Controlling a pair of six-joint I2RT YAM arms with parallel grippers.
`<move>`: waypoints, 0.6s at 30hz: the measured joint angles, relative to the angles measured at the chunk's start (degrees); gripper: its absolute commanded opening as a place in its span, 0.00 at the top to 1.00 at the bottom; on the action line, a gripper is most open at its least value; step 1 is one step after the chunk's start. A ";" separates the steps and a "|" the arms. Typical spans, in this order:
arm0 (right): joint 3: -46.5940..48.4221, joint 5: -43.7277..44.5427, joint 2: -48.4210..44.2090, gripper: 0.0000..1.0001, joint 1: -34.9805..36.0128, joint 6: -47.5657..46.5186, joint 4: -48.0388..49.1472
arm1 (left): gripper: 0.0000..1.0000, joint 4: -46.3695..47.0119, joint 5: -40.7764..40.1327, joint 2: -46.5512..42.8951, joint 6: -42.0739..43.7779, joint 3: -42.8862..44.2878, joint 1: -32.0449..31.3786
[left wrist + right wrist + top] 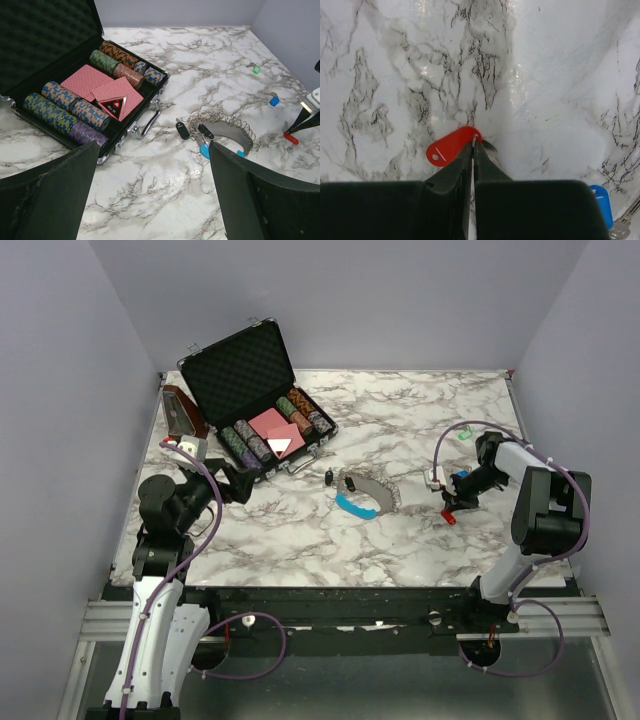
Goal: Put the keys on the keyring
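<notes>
The keyring (366, 496) lies mid-table, a silver coiled cord with a blue curved section and black clips; it also shows in the left wrist view (223, 123). The red key (448, 147) lies flat on the marble, and my right gripper (473, 144) is shut with its tips at the key's metal blade, where it meets the red head. In the top view the red key (451, 519) sits just under the right gripper (453, 506). The blue key (461, 477) lies beside it, also in the right wrist view (601, 204). My left gripper (155, 150) is open and empty, left of the keyring.
An open black poker case (250, 380) with chips and cards stands at the back left, close to the left gripper (240, 485). A brown object (185, 412) lies left of it. A small green piece (464, 435) lies at the far right.
</notes>
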 measured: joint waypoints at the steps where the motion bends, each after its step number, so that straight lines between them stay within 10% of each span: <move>1: 0.00 -0.04 0.00 0.96 0.02 0.24 0.07 | 0.01 0.00 0.00 0.00 0.00 0.00 0.00; 18: 5.55 -14.84 -4.63 0.99 8.96 15.61 -7.87 | 0.12 9.07 12.17 0.50 -2.75 -1.70 -4.81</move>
